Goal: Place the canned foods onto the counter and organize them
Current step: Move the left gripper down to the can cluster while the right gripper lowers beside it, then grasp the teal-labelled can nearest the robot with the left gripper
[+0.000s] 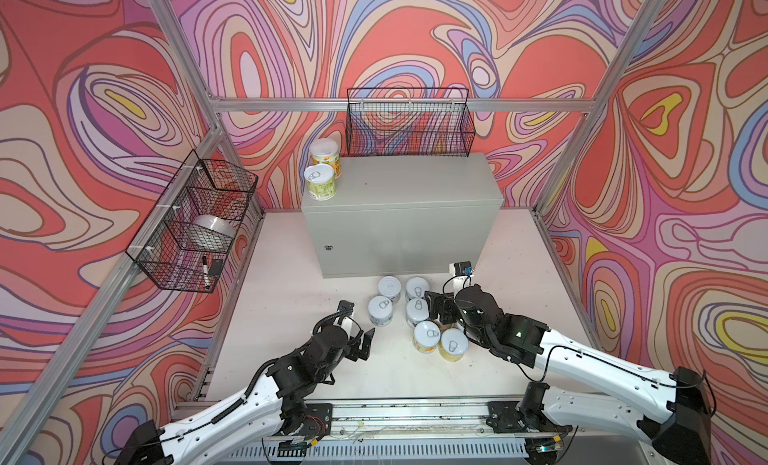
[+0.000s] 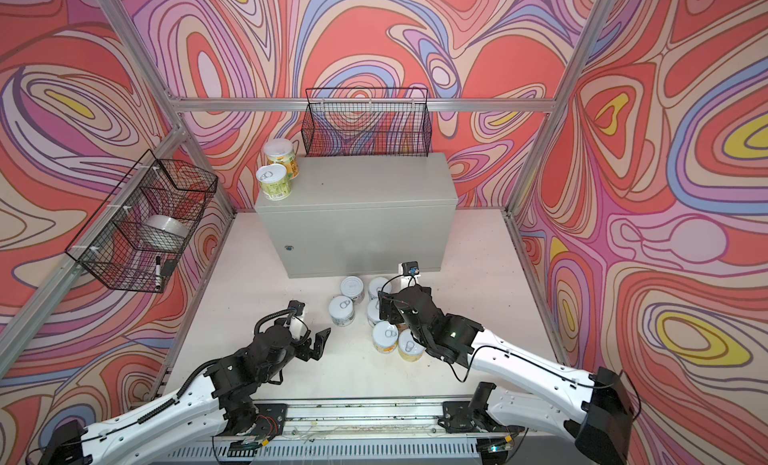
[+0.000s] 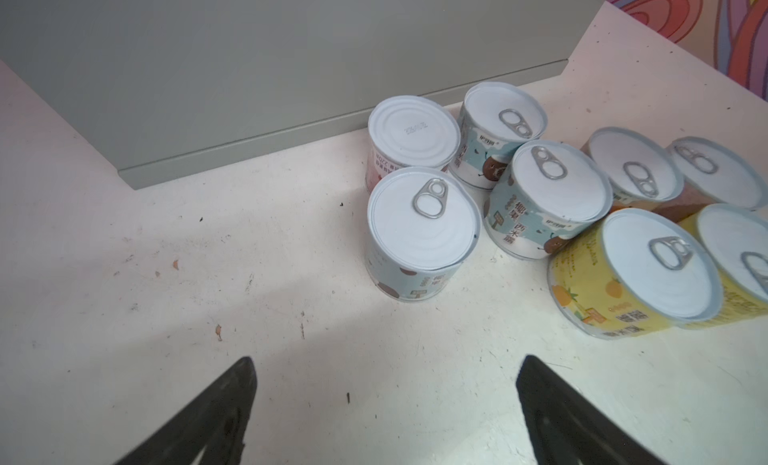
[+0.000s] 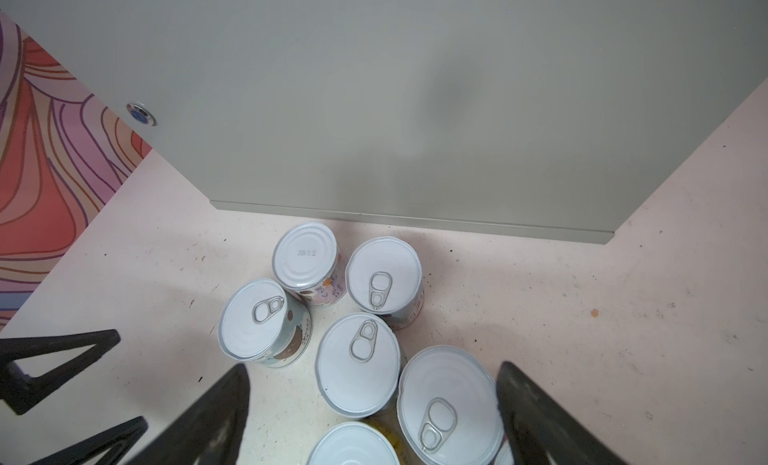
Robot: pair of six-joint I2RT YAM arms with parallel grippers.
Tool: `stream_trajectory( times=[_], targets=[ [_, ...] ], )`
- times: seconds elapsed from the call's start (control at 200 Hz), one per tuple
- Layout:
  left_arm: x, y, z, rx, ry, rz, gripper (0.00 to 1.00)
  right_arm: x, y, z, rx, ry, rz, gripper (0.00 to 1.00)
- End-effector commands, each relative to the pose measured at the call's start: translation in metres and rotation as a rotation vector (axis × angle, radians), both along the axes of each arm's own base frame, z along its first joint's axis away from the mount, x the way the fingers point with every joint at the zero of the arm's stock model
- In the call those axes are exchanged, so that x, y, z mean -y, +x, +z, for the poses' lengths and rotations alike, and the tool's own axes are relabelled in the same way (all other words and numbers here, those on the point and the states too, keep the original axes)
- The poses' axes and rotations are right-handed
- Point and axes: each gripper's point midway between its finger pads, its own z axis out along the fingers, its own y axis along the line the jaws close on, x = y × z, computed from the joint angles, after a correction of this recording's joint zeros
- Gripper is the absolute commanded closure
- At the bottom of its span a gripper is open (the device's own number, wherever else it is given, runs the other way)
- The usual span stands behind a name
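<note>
Left pincer [image 3: 386, 359], right pincer [image 4: 372, 364]: both agape.

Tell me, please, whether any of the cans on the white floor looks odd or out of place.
One does: the pink-labelled can close to the counter stands upside down, showing a plain date-stamped base, while its neighbours show pull tabs.

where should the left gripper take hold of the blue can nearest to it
Probably across the label wall of the blue can, below the lid rim, approaching from the bare floor in front, where the open left gripper sits. It stands upright with that side free; other cans crowd behind it.
</note>
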Motion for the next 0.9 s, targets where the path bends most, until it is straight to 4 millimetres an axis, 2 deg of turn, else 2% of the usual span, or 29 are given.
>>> stream_trajectory(
  times=[0.0,0.24,0.721,0.896],
  targets=[
    [0.013,0.011,0.008,0.052,-0.09,0.017,0.0,-0.006,0.0,-0.002,0.014,-0.007,0.032,0.03],
    [0.027,0.024,-0.008,0.07,-0.097,0.014,0.0,-0.011,0.0,-0.009,0.0,-0.017,0.049,0.03],
    [0.07,0.054,-0.032,0.051,-0.09,-0.027,0.03,-0.016,0.003,-0.016,-0.017,-0.002,0.039,0.07],
    [0.073,0.068,-0.04,0.052,-0.112,-0.002,0.06,-0.014,0.003,-0.015,-0.019,-0.01,0.032,0.07]
  ],
)
